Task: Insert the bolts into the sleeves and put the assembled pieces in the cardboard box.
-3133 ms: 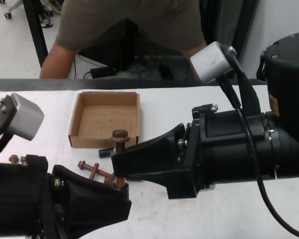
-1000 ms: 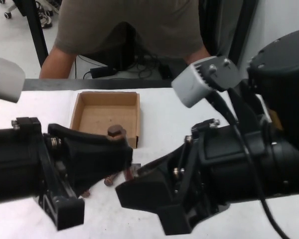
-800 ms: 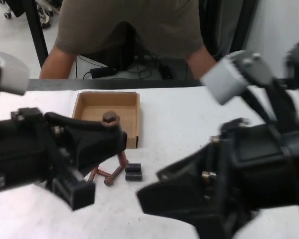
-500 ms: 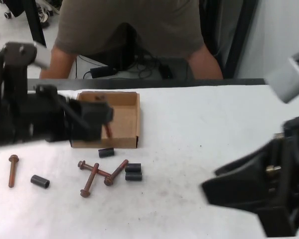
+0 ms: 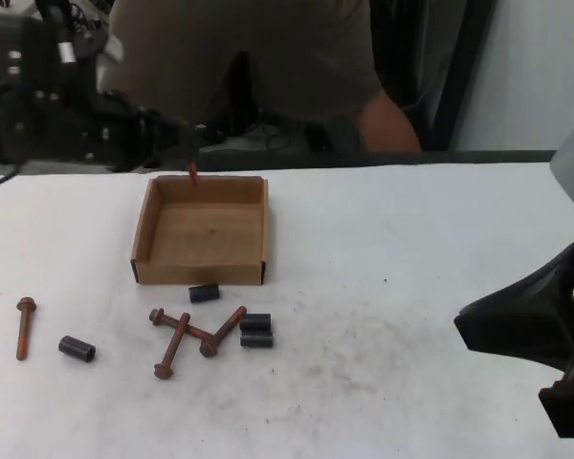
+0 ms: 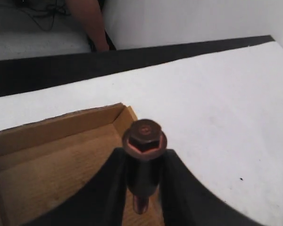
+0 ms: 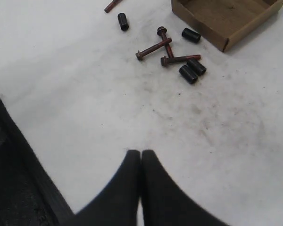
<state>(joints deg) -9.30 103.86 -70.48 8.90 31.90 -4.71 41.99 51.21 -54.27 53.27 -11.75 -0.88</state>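
White bench [image 5: 383, 239] below, left fingers [image 6: 108, 188] grip bare bolt [image 6: 144, 141]; right fingers [image 7: 127, 188] pressed together.

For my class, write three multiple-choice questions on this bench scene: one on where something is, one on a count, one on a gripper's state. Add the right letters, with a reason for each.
1. Where is the bolt that the left gripper holds?
A) above the cardboard box
B) flat among the loose bolts
C) on the floor

2. How many black sleeves lie loose on the bench?
A) two
B) four
C) six

3. What state is the right gripper in?
A) wide open
B) shut on a bolt
C) shut, holding nothing

Answers:
1. A: the left wrist view shows the box's floor beneath the held bolt.
2. B: one lies far left, one by the box's front wall, and two lie side by side.
3. C: its fingers meet, with nothing between them.
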